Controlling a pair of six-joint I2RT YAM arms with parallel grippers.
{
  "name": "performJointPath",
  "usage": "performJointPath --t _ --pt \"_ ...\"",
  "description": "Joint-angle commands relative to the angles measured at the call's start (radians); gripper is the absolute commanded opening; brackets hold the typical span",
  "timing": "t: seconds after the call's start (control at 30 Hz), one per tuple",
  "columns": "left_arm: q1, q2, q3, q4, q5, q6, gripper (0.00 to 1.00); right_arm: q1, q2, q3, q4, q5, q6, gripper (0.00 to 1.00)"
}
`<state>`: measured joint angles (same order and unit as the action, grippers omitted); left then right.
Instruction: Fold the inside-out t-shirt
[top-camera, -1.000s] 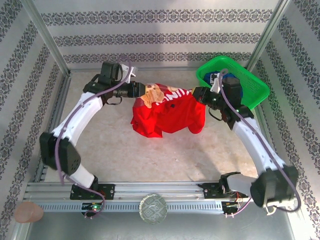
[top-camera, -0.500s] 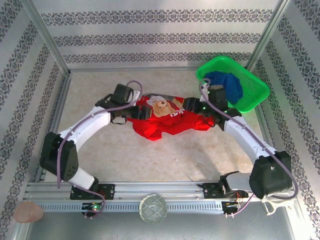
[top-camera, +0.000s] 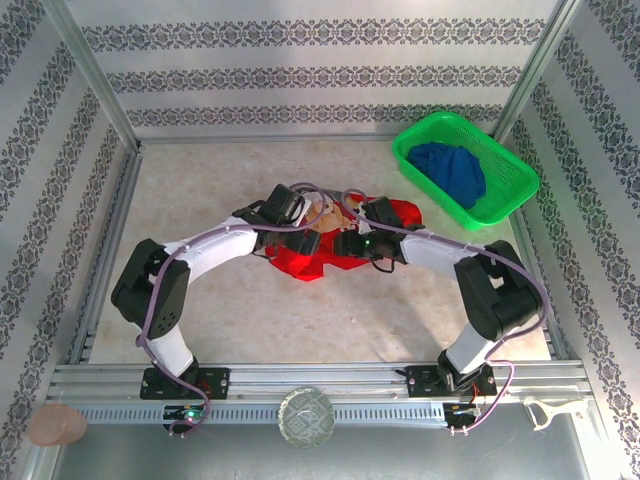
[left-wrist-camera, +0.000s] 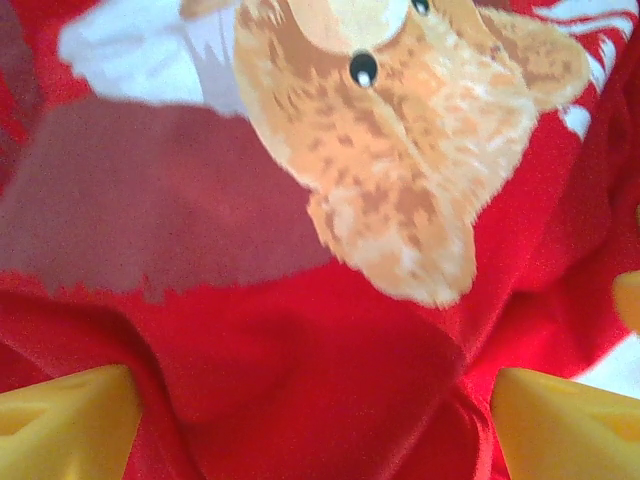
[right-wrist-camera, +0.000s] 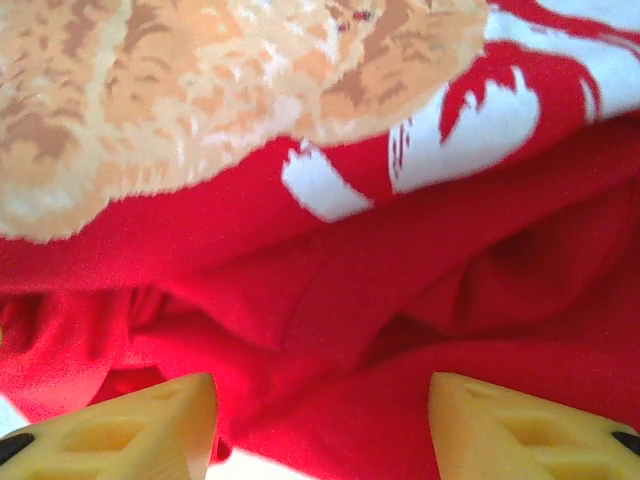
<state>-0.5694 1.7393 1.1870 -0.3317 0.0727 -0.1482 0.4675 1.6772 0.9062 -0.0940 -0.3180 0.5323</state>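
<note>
1. Red cloth, soft and heavily creased, makes up the inside-out t-shirt (top-camera: 305, 262), which lies in a rumpled heap near the middle of the surface (top-camera: 220, 310), between the two arms (both reach in over it from either side).
2. On the cloth is a printed teddy bear (left-wrist-camera: 400, 150) in mottled tan and brown, with a glossy black eye; it faces up in both wrist views.
3. Beside the bear are flat white patches of print (right-wrist-camera: 480, 120) with ragged, brush-like edges, and a duller maroon area shows in the left wrist view.
4. Below the print the shirt bunches into deep rounded folds and ridges.
5. The left tool (left-wrist-camera: 315, 425) stands wide open: its yellow fingers (left-wrist-camera: 60, 425), blocky and matte like moulded plastic, sit at the two bottom corners of its view, with a swell of red cloth between them and nothing clamped.
6. The right tool (right-wrist-camera: 335, 420) is also parted, less widely; its yellow fingers (right-wrist-camera: 520, 430) show recessed pockets in their faces (a ribbed, hollowed shape), and red folds lie between and beyond them without being pinched.
7. A bright green plastic basket (top-camera: 500, 203) with meshed walls sits at the far right of the surface, close beside the shirt, holding a crumpled dark blue garment (top-camera: 450, 170).
8. The surface itself is pale and faintly mottled, like stone.
</note>
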Motion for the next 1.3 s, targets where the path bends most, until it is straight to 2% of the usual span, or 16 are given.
performJointPath --t 0.0,0.07,0.1,0.13,0.2,0.33,0.57,0.67,0.77,0.93,0.97,1.0,1.03,1.1,1.27 --pt "-0.006 0.049 0.048 0.043 -0.034 0.041 0.9 0.003 0.072 0.067 0.066 0.002 0.027 0.56" --pt "-0.005 0.075 0.059 0.055 -0.033 0.035 0.85 0.003 0.108 0.092 0.071 -0.001 0.033 0.46" --pt "-0.002 0.086 0.065 0.058 -0.03 0.03 0.81 0.001 0.116 0.099 0.07 -0.004 0.033 0.35" --pt "0.004 0.097 0.07 0.062 -0.022 0.027 0.73 -0.002 0.115 0.102 0.072 -0.007 0.034 0.23" --pt "0.019 0.111 0.085 0.067 -0.009 0.019 0.47 -0.012 0.093 0.103 0.066 -0.021 0.028 0.01" --pt "0.078 0.1 0.123 0.058 0.042 -0.026 0.0 -0.052 -0.03 0.093 0.026 -0.06 0.014 0.0" --pt "0.216 -0.035 0.157 0.081 0.236 -0.182 0.0 -0.132 -0.291 0.093 -0.083 -0.12 -0.012 0.0" --pt "0.27 -0.091 0.144 0.124 0.351 -0.278 0.0 -0.143 -0.378 0.052 -0.125 -0.127 -0.021 0.0" --pt "0.301 -0.129 0.117 0.17 0.438 -0.347 0.0 -0.14 -0.464 -0.05 -0.143 -0.116 -0.017 0.0" --pt "0.329 -0.162 0.066 0.259 0.549 -0.434 0.0 -0.175 -0.57 -0.26 -0.16 0.001 0.005 0.0" --pt "0.329 -0.161 0.068 0.263 0.566 -0.439 0.0 -0.186 -0.582 -0.281 -0.171 0.027 0.008 0.21" --pt "0.329 -0.159 0.069 0.272 0.587 -0.449 0.0 -0.188 -0.595 -0.291 -0.188 0.057 -0.002 0.48" --pt "0.329 -0.156 0.071 0.277 0.61 -0.462 0.0 -0.185 -0.611 -0.287 -0.209 0.086 -0.011 0.58" --pt "0.329 -0.154 0.069 0.292 0.646 -0.487 0.0 -0.164 -0.646 -0.266 -0.226 0.124 -0.03 0.65" --pt "0.322 -0.168 0.054 0.305 0.681 -0.517 0.0 -0.017 -0.625 -0.145 -0.224 0.236 -0.123 0.73"
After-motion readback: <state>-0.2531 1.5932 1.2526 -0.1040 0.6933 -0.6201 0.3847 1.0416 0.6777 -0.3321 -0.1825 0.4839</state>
